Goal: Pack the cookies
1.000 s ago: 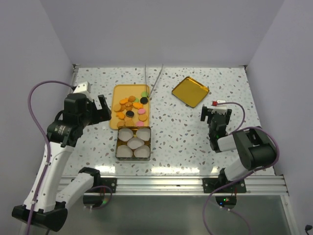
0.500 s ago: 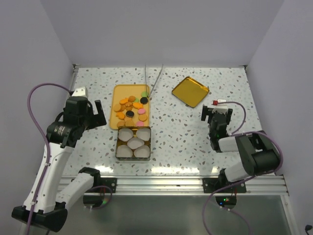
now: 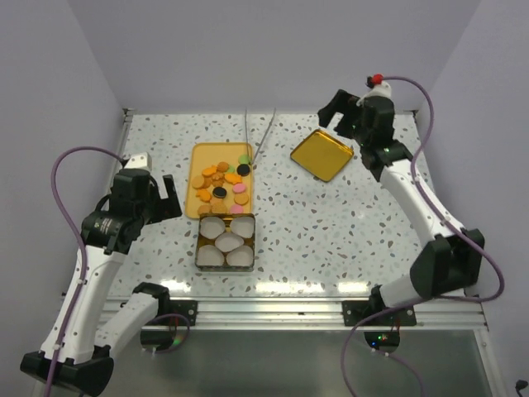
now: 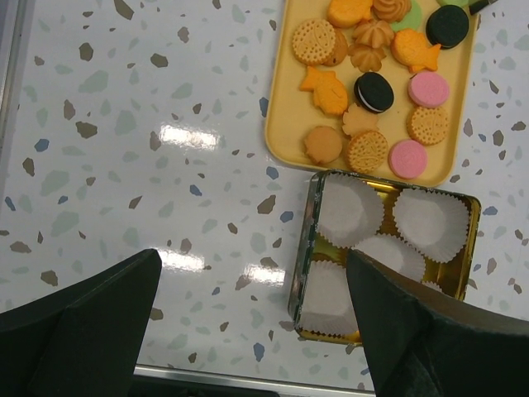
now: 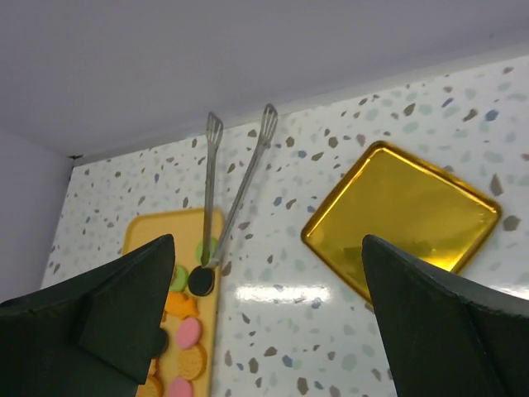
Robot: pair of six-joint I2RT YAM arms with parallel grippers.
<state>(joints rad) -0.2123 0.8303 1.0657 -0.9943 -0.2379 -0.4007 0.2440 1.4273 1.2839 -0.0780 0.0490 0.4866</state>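
No packing is done yet. All the cookies (image 3: pixel 221 182) lie on the yellow tray (image 3: pixel 201 154). The white paper cups (image 3: pixel 229 241) in the gold tin (image 3: pixel 199 248) just beside it are empty. The left gripper (image 3: pixel 164 197) is wide open and holds nothing. It hangs over the surface (image 3: pixel 314 223), left of the tray. The right gripper (image 3: pixel 337 118) is wide open and empty too, up in the air near the gold lid (image 3: pixel 322 155).
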